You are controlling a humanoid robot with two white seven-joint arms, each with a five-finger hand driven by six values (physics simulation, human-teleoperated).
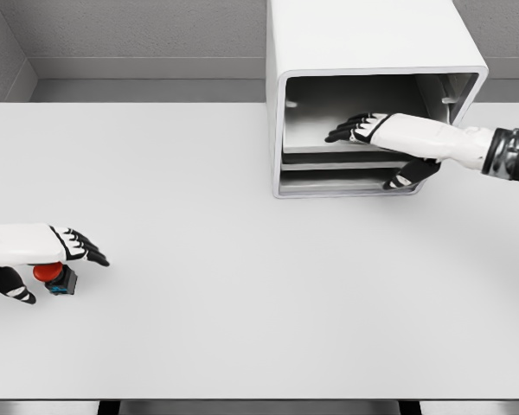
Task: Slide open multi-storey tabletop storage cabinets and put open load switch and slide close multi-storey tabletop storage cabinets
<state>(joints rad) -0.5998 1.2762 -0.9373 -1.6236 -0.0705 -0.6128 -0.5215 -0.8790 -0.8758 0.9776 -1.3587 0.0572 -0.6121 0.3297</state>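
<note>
1. Nearest, the left hand (36,256) comes in low at the picture's left edge over the white table (242,303). Its fingers are spread forward and its thumb hangs below.
2. Just under that palm sits the load switch (55,277), a red button on a dark body with a blue-green edge, resting on the table. It lies between thumb and fingers, and whether they actually grip it cannot be told.
3. Farther back and to the right stands the storage cabinet (363,39), a white box with its front open, showing grey shelves inside.
4. The right hand (389,143) reaches in from the right edge into that opening. Its dark fingers (346,131) stretch flat above the upper shelf (329,145), while the thumb (406,177) points down by the lower shelves; it grasps nothing.
</note>
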